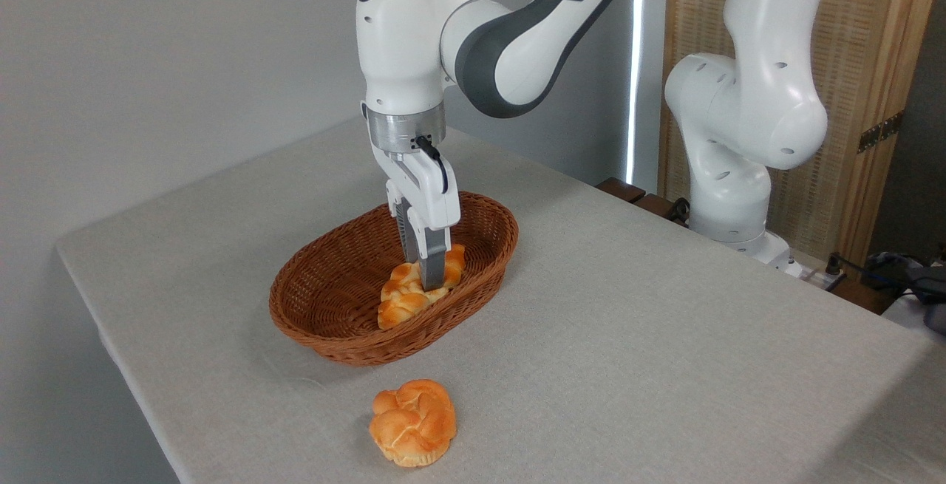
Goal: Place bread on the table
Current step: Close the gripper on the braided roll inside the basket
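Note:
The bread (400, 298), a braided golden-orange loaf, lies slanted in the right half of the brown wicker basket (353, 348). My gripper (426, 277) reaches straight down into the basket, and its two fingers are closing around the loaf near its middle, not yet shut on it. The near finger hides part of the loaf's upper half. The loaf's lower end still rests on the basket floor. The table (665, 321), covered with a light grey-beige cloth, carries the basket near its centre.
A small round knotted bun (412, 422) sits on the cloth in front of the basket, near the table's front edge. The arm's white base (732, 174) stands beyond the table's right rear edge. Bare cloth spreads to the right of the basket.

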Controlling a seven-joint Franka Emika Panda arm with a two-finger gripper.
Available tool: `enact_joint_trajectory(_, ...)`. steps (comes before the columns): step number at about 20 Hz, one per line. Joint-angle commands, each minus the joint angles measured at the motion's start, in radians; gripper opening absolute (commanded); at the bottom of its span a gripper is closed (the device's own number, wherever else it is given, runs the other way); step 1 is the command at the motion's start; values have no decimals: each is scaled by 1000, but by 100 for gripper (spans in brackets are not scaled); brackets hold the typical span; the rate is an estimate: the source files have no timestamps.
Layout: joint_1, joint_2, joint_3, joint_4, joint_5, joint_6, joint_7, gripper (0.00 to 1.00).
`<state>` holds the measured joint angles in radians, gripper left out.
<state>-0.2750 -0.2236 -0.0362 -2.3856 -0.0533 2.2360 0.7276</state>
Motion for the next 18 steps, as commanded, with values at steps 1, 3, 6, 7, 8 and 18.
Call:
enact_joint_trajectory(1, -13, 7, 6, -9, 0, 31, 13, 34)
enact_joint_trajectory(3, -12, 7, 6, -9, 0, 31, 13, 35)
enact_joint_trajectory(6, -12, 4, 7, -4, 0, 28, 32, 34)
enact_joint_trajectory(7, -12, 0, 7, -1, 0, 24, 42, 34)
enact_joint_trajectory(8, -10, -3, 10, 0, 0, 19, 55, 34)
enact_joint_trajectory(18, -1, 4, 65, 219, 0, -289, 87, 34)
